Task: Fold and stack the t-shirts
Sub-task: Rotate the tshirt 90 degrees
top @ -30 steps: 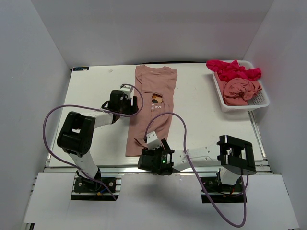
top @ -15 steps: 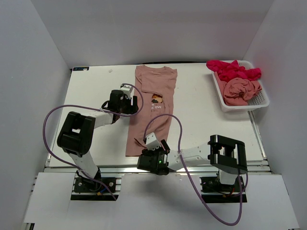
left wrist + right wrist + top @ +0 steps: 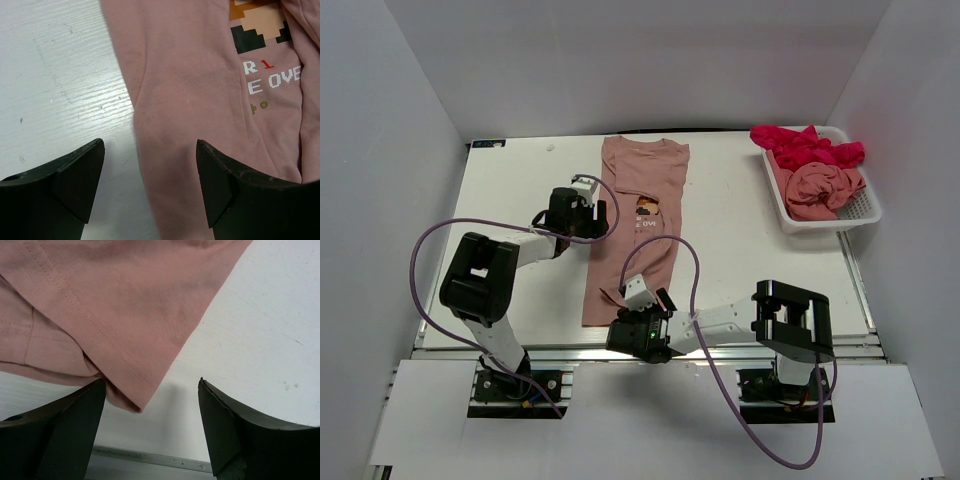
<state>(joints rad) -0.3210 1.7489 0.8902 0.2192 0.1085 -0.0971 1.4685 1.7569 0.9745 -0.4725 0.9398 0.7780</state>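
A: On the white surface point(image 3: 750, 260) the long dusty-pink cotton t-shirt point(image 3: 638, 240) lies narrowed to a strip; crumpled magenta and pink shirts point(image 3: 815, 165) fill the white mesh basket point(image 3: 832, 226) far right of it.

B: Both wide apart, holding nothing: left claw point(image 3: 150, 155) over its left edge, right claw point(image 3: 151, 390) at its near hem corner. Best pinch every layer together, lift level, fold away evenly.

Dusty salmon-pink cotton t-shirt point(image 3: 190, 100): pixel-art chest print point(image 3: 257, 22) cut off by left wrist view's top edge, white lettering point(image 3: 275, 82) partly under folded cloth; pink bundle point(image 3: 825, 188) in white mesh basket point(image 3: 830, 226) too crumpled to count shirts.
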